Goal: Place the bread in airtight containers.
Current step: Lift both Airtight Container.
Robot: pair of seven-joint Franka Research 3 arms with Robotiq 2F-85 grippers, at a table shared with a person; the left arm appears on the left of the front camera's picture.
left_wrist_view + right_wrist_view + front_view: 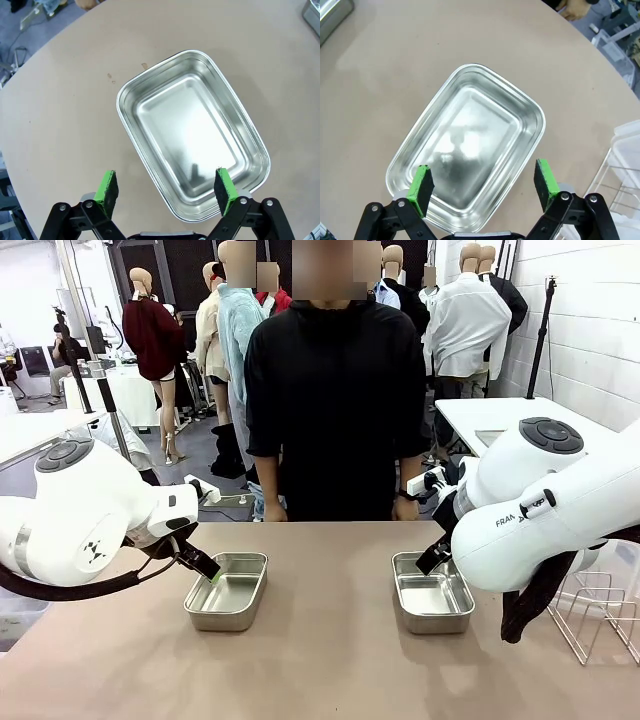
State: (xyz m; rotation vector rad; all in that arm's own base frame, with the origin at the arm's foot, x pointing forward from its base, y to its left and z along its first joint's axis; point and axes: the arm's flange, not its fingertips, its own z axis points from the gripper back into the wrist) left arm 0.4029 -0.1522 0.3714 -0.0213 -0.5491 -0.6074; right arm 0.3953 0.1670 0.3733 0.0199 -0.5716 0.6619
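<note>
**A:** What is on the left side?

**B:** The left gripper (165, 187) hangs with its jaws fully apart and holds nothing. It is close over one short end of a small rectangular tin of shiny steel with rounded corners (190, 130). This tin lies empty on the beige table (320, 670). I cannot tell if a pad touches the rim.

**A:** And on the right?

**B:** Almost the same. The right gripper (482, 182) is also spread wide and empty, over the short end of the second steel tin (470, 145). That tin is empty too, and it stands near a wire rack (600, 610).

**A:** How will a tin handle?

**B:** I judge it light and stiff, but slippery, because the wall is thin and polished. I would pinch one wall at the rim, one pad inside and one outside.

**A:** And the bread?

**B:** Neither tin holds any. I expect it to be soft and flaky, and easy to crush. It should be held at the thick middle, with a gentle closing.
</note>
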